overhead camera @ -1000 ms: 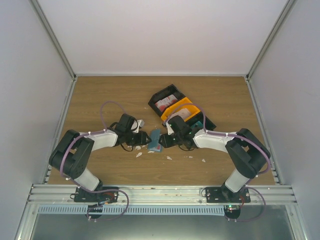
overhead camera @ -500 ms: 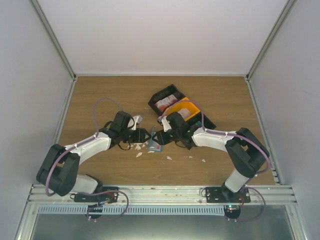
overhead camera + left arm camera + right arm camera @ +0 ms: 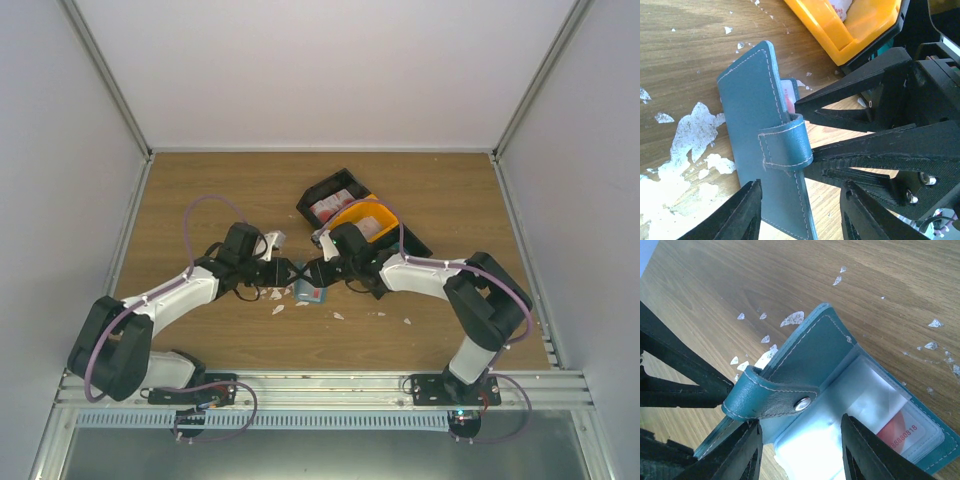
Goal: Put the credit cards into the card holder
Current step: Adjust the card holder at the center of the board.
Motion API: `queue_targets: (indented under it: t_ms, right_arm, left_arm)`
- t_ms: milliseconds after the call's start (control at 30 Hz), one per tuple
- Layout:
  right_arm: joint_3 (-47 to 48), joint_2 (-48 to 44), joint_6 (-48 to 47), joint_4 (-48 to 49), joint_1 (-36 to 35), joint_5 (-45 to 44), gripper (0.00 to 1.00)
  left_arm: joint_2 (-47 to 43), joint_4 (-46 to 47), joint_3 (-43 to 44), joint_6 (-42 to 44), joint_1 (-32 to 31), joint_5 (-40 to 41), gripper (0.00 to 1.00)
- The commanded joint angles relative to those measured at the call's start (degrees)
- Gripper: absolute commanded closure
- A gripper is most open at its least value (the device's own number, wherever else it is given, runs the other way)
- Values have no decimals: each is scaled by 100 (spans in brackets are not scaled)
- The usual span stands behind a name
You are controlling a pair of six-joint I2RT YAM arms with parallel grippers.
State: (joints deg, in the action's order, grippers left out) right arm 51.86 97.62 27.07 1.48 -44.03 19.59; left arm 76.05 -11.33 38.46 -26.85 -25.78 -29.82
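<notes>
Card holder [image 3: 760,125] open | clear sleeve [image 3: 840,410] over credit card [image 3: 900,432] seen from right wrist only | left fingers [image 3: 747,215], right fingers [image 3: 747,455] spread

Wooden table [image 3: 200,195] carries a black tray [image 3: 320,190] with an orange middle compartment [image 3: 837,35] — set askew, right of centre — and small white scraps [image 3: 278,309] scattered near the middle.
</notes>
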Motion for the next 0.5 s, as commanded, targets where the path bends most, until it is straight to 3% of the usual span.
queue_targets:
  t_ms: [0, 267, 467]
  right_arm:
    - [130, 170, 122, 256, -30, -91, 56]
    - [143, 301, 62, 305, -34, -260, 57]
    - [112, 93, 184, 204, -35, -926, 59]
  left_arm:
    - [70, 18, 62, 116, -24, -37, 58]
    - [182, -79, 127, 154, -26, 77, 80]
    - [206, -88, 151, 149, -31, 29, 88]
